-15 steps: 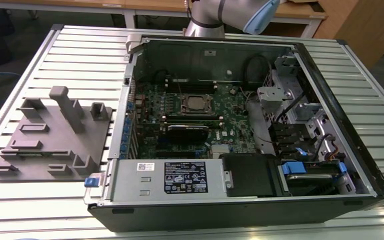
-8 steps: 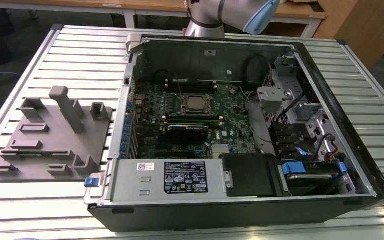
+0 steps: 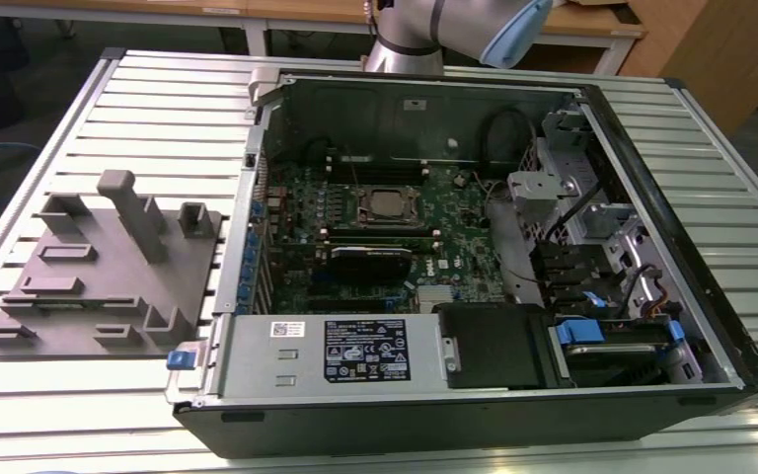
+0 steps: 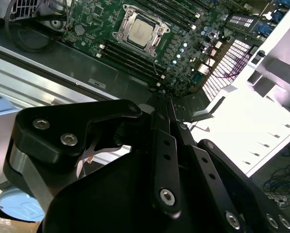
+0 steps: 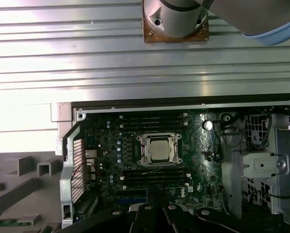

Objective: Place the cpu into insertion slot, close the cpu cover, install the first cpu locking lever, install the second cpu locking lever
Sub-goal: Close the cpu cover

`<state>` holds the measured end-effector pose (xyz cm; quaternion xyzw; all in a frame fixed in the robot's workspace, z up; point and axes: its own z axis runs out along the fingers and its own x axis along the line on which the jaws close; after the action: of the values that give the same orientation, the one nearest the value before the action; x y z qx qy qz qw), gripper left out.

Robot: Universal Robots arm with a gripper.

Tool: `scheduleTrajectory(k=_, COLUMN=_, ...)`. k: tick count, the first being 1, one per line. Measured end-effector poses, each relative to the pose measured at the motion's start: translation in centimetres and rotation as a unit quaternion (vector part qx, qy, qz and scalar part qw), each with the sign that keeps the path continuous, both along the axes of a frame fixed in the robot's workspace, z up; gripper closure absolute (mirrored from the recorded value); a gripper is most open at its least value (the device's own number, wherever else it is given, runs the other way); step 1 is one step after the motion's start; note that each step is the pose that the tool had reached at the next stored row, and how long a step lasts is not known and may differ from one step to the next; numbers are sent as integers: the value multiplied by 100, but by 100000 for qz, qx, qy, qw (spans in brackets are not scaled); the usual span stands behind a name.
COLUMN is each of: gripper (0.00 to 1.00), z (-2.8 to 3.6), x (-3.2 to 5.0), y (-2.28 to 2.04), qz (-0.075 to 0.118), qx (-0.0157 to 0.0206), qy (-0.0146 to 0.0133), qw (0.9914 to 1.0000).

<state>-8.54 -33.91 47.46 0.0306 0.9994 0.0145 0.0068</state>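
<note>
The cpu (image 3: 386, 204) is sitting in the insertion slot (image 4: 117, 35), ten o'clock from the case (image 3: 458, 425) middle in the exterior view, cpu cover (image 4: 157, 32) seemingly down, levers too small to judge, while the tool (image 4: 162, 102) is hanging well apart, pinched together and empty

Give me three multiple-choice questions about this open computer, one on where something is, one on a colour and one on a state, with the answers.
1. In the exterior view, the grey fixture tray lies:
A) on that view's left of the computer case
B) inside the case
C) on that view's right of the case

2. The circuit board is:
A) red
B) green
C) white

3. The cpu is:
A) lying on the tray
B) propped on edge against the case wall
C) seated flat in the insertion slot

Answers:
1 A, the tray sits outside the case on that side.
2 B, green shows between the components.
3 C, its silver top lies level, framed by the socket's metal rim.
</note>
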Motion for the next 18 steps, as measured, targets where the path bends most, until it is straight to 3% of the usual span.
scheduleTrajectory(k=18, gripper=90, z=-45, x=0, y=0, qz=-1, qx=4, qy=-3, qw=100000)
